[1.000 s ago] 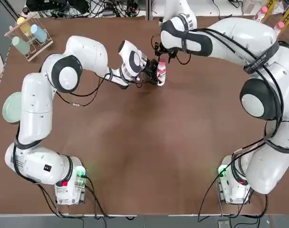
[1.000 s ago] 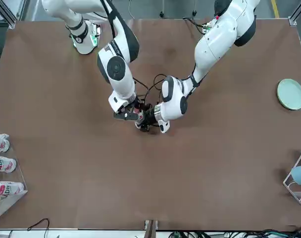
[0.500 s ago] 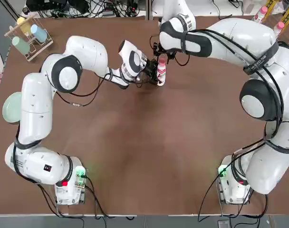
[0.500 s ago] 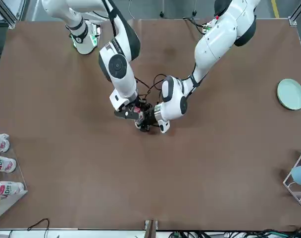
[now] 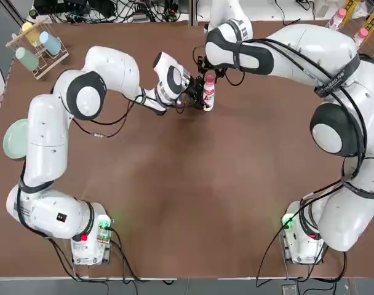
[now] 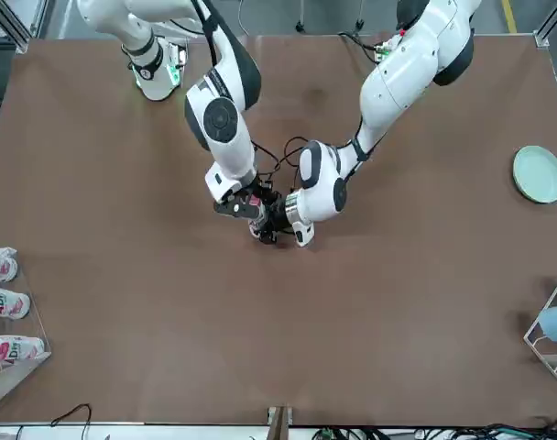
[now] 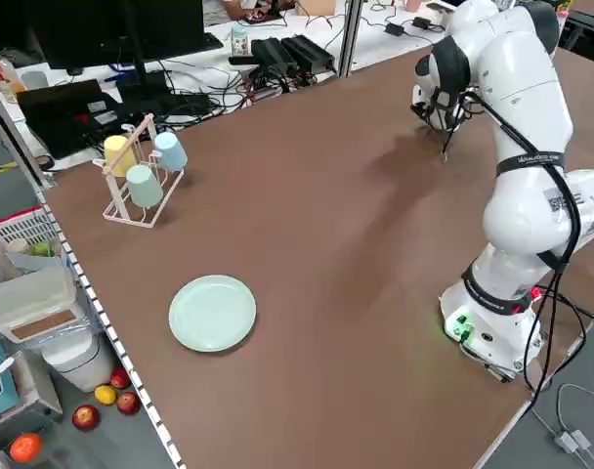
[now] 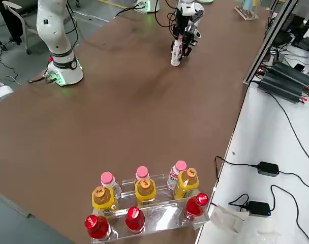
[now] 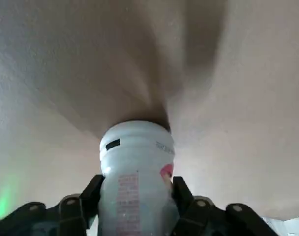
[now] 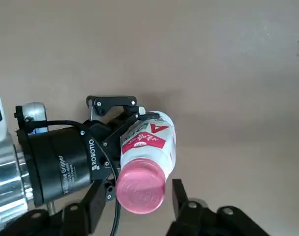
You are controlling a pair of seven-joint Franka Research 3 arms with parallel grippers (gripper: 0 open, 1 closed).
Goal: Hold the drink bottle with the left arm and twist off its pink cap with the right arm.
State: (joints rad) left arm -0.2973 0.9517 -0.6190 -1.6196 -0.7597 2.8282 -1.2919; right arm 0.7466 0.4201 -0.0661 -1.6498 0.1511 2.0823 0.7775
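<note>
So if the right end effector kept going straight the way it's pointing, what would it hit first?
The pink cap of the drink bottle. The right end effector points down over it, fingers either side; the left end effector grips the bottle's body lower down.

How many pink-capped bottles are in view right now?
4: one drink bottle held mid-table by the left gripper, and three in the rack at.

We find even, bright overhead lighting, soft shadows on the table (image 5: 193, 203), and blur in the left wrist view.
</note>
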